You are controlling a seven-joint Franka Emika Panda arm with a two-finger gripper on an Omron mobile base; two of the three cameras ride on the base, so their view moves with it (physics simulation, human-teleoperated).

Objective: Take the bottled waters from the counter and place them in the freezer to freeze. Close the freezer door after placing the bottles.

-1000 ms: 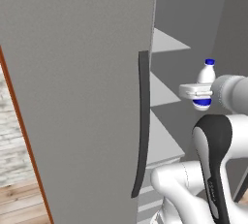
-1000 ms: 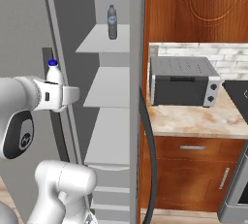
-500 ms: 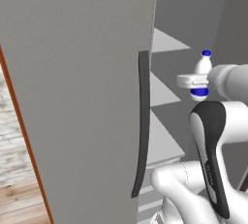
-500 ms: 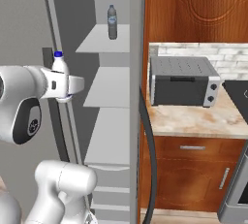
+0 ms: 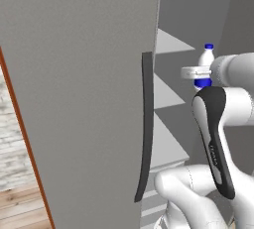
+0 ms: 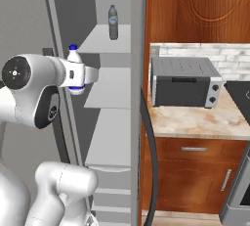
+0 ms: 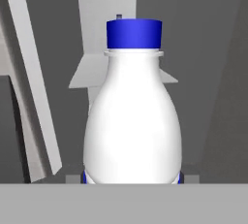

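My gripper (image 5: 197, 73) is shut on the clear-white bottled water (image 5: 205, 60) with a blue cap, holding it upright in front of the open freezer (image 6: 105, 122). From the right, this bottle (image 6: 73, 56) sticks up from the gripper (image 6: 82, 76) just left of the pale shelves. Seen from the hand, the bottle (image 7: 133, 116) stands close and centred, with the shelves behind it. The grey translucent bottled water (image 6: 113, 22) stands on an upper shelf (image 6: 105, 44). The open freezer door (image 5: 79, 99) is a grey panel with a long dark handle (image 5: 145, 124).
To the right of the freezer, a grey toaster oven (image 6: 183, 81) sits on the beige counter (image 6: 195, 122) above reddish-brown cabinets (image 6: 195, 171). A black stovetop (image 6: 239, 93) lies at the far right. A second dark handle (image 6: 150, 156) runs along the freezer's right side.
The gripper has carried the white bottle upward and closer to the freezer shelves. The grey bottle and the door have not moved.
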